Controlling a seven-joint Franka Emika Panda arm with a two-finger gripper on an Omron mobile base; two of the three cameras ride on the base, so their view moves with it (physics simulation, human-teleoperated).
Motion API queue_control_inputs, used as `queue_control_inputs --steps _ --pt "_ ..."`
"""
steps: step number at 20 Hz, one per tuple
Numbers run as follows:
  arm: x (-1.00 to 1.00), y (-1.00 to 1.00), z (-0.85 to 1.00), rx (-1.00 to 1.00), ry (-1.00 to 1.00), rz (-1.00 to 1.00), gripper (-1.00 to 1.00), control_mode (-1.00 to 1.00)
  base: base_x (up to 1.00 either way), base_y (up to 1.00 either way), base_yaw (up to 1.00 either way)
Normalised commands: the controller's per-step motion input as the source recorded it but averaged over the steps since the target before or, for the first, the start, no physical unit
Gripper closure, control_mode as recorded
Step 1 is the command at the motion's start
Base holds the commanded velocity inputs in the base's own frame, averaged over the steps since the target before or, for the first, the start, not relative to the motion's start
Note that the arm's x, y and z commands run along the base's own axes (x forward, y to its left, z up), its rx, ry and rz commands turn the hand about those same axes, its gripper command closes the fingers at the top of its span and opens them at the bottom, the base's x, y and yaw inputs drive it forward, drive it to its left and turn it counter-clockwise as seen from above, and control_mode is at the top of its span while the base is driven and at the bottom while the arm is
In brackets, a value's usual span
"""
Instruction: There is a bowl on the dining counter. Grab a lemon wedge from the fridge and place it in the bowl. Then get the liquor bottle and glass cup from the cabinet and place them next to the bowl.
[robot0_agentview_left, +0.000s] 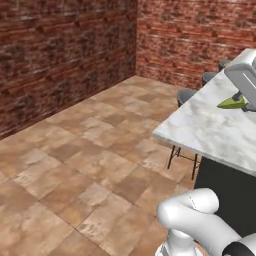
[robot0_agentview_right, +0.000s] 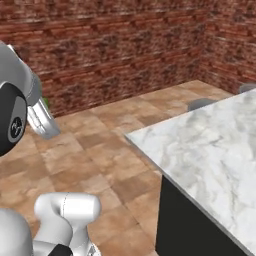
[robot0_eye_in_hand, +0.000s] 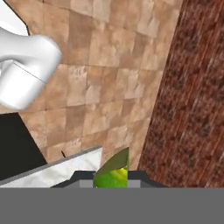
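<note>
The lemon wedge (robot0_agentview_left: 232, 103) sits clamped in the gripper (robot0_agentview_left: 244, 104) at the left base view's right edge, short of the dining counter (robot0_agentview_left: 210, 127). Its thin, pointed flesh could slip free during travel, dropping onto the floor (robot0_agentview_left: 90, 150).

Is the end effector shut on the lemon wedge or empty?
Shut on it: the lemon wedge sits between the end effector fingertips, carried over the floor, short of the dining counter.

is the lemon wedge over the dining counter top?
No: in the left base view the lemon wedge, held in the gripper, hangs in front of the bare marble of the dining counter, not over it.
</note>
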Motion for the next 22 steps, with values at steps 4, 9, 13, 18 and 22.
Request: queue_control_inputs --steps 4,9,13,18,22 --pt "0.00 0.00 0.00 0.00 0.00 0.00 1.00 1.00 0.93 0.32 -0.44" --pt "0.00 0.00 0.00 0.00 0.00 0.00 1.00 1.00 0.94 0.44 -0.43" --pt "0.00 0.00 0.00 0.00 0.00 0.00 1.00 1.00 0.85 0.60 -0.40" --pt "0.00 0.00 0.00 0.00 0.00 0.00 1.00 1.00 0.85 0.66 -0.36" --pt "0.00 0.00 0.00 0.00 0.00 0.00 1.00 1.00 0.91 0.68 -0.36"
